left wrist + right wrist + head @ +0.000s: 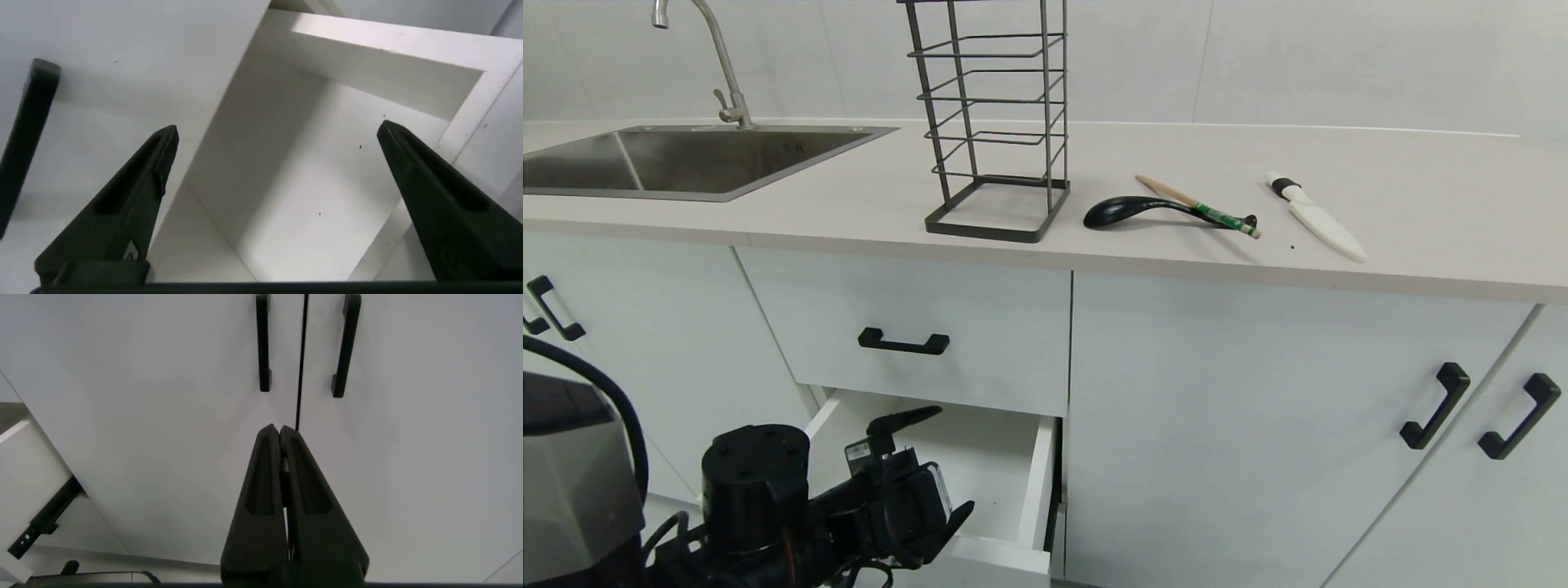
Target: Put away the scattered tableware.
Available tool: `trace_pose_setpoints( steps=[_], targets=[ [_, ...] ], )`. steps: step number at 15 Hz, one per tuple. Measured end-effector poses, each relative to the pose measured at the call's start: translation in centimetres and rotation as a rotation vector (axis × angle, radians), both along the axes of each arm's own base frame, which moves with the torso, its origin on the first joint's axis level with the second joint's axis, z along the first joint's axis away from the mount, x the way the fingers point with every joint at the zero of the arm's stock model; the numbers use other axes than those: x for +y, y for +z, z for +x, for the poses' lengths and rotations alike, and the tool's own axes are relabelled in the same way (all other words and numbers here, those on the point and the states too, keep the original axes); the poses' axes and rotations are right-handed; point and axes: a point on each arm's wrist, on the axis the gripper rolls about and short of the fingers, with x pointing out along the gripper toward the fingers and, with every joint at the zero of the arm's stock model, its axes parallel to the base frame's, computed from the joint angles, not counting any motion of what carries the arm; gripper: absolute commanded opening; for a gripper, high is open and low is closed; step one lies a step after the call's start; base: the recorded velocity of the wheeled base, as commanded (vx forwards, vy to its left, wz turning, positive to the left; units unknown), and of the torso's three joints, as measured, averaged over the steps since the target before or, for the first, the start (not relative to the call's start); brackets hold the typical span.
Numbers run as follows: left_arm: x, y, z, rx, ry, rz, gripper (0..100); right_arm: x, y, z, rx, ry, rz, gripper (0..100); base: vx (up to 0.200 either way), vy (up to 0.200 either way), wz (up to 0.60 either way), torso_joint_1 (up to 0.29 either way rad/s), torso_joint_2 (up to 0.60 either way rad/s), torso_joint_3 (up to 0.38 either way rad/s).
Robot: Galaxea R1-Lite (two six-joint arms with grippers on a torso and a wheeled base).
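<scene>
Head view: the worktop [1421,204] carries a sink [711,155] with a faucet [723,69] at its left end. A wire rack [980,232] stands upright near the middle, close to the front edge.

Just right of the rack lies a black spoon [1109,214]. Its bowl is toward the rack and its long axis runs roughly along the front edge. A pair of chopsticks [1176,194] slants from the back toward the front right and crosses the spoon's handle end. A white knife [1319,219] lies apart, farther right, with its black-banded end toward the back edge and its pointed end toward the front edge.

Below the rack, the upper drawer handle [903,341] sits on a closed front, and the lower drawer [1039,482] stands pulled out.

The left gripper [952,457] hangs at that drawer's opening, fingers spread wide. The left wrist view looks between them [278,135] into the drawer's white interior [310,188].

The right gripper [280,437] faces two cabinet door handles [262,343], fingers pressed together and holding nothing.
</scene>
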Motion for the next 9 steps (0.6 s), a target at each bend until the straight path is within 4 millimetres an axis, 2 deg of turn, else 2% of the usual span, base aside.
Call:
trace_pose_setpoints(
  steps=[3,6,9],
  targets=[
    [0.7,-0.1,-1.2,0.021,-0.003,0.013,100,0.0,0.0,0.0,0.0,0.0,0.0,0,0.0,0.0,0.0,0.0,0.0,0.0],
    [0.8,1.0,-1.8,-0.016,-0.013,-0.006,100,0.0,0.0,0.0,0.0,-0.001,0.0,0,0.0,0.0,0.0,0.0,0.0,0.0],
    [0.2,4.2,-2.1,-0.155,-0.038,-0.115,100,0.0,0.0,0.0,0.0,0.0,0.0,0,0.0,0.0,0.0,0.0,0.0,0.0]
  ],
)
